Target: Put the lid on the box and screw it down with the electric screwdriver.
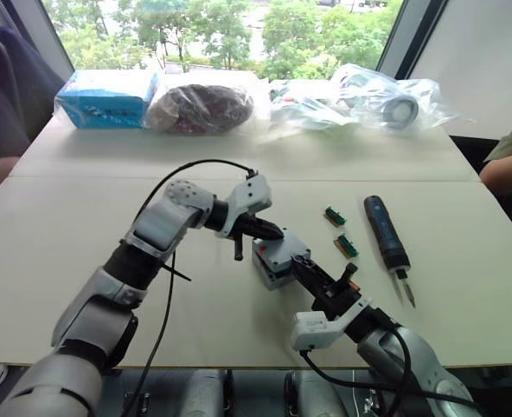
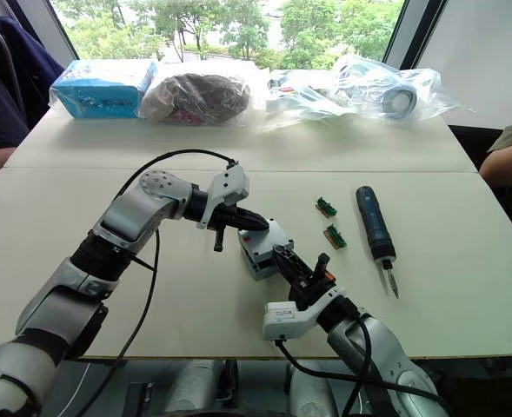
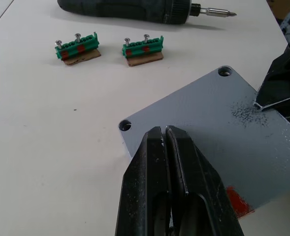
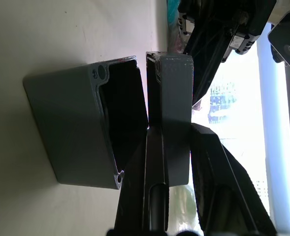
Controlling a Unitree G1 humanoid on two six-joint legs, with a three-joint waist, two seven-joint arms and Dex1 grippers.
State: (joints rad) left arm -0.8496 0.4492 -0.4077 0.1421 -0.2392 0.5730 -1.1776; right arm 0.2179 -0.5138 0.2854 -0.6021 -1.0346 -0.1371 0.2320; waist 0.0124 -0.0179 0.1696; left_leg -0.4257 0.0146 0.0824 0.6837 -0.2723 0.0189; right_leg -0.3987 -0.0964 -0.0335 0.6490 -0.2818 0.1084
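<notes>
Because my right tool (image 4: 169, 162) pinches the lid (image 4: 177, 88) upright at the box's (image 4: 71, 128) 5 o'clock edge, it may seat skewed; my left tool (image 3: 167, 147), pressed together, presses on the lid's face.

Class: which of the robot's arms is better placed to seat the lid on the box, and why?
The right. Its claw already grips the lid beside the box; the left claw is shut, pressing the lid's face.
</notes>
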